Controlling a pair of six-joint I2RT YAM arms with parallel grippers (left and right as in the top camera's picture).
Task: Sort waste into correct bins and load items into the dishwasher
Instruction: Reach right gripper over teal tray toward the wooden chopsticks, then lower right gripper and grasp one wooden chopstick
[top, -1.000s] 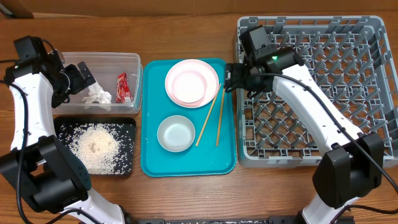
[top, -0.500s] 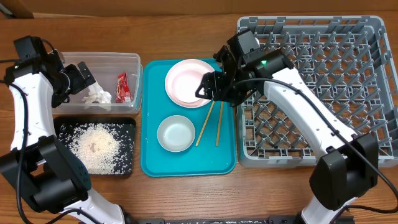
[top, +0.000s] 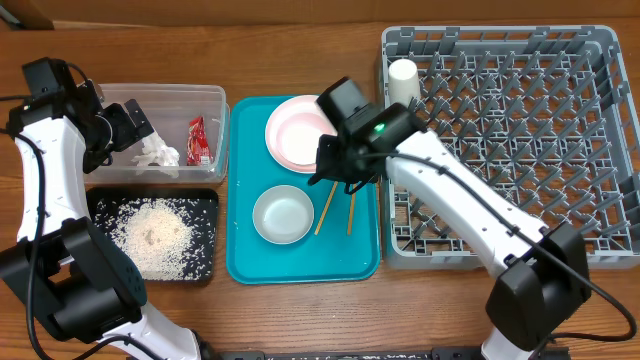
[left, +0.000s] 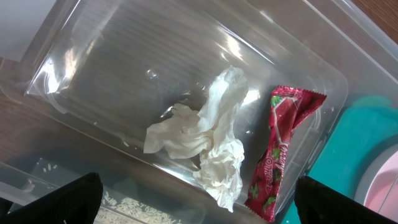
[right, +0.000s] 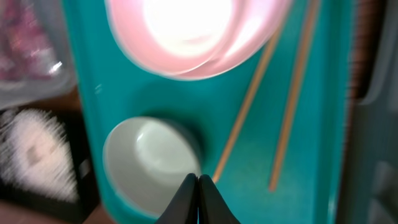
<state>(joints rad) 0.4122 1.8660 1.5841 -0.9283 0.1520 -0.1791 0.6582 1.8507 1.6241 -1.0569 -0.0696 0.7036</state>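
Observation:
My right gripper (top: 331, 174) hangs shut and empty over the teal tray (top: 300, 265). In the right wrist view its fingertips (right: 199, 181) meet above the right rim of the grey-white bowl (right: 149, 163), beside a chopstick (right: 245, 113). The pink plate (top: 303, 132) and two chopsticks (top: 351, 212) lie on that tray. A white cup (top: 403, 80) stands in the grey dish rack (top: 520, 140). My left gripper (left: 199, 194) is open above the clear tub (top: 165, 98), which holds a crumpled tissue (left: 208, 140) and a red wrapper (left: 281, 149). Rice (top: 152, 236) fills the black tray (top: 205, 265).
The tub and black tray sit stacked along the left side, the teal tray in the middle, the rack on the right. Bare wooden table (top: 300, 320) shows along the front edge. A cardboard box corner (top: 25, 12) sits far left at the back.
My right arm swung left from the rack's corner to over the teal tray and its gripper went from open to shut. The white cup now shows in the rack. The left arm stayed still.

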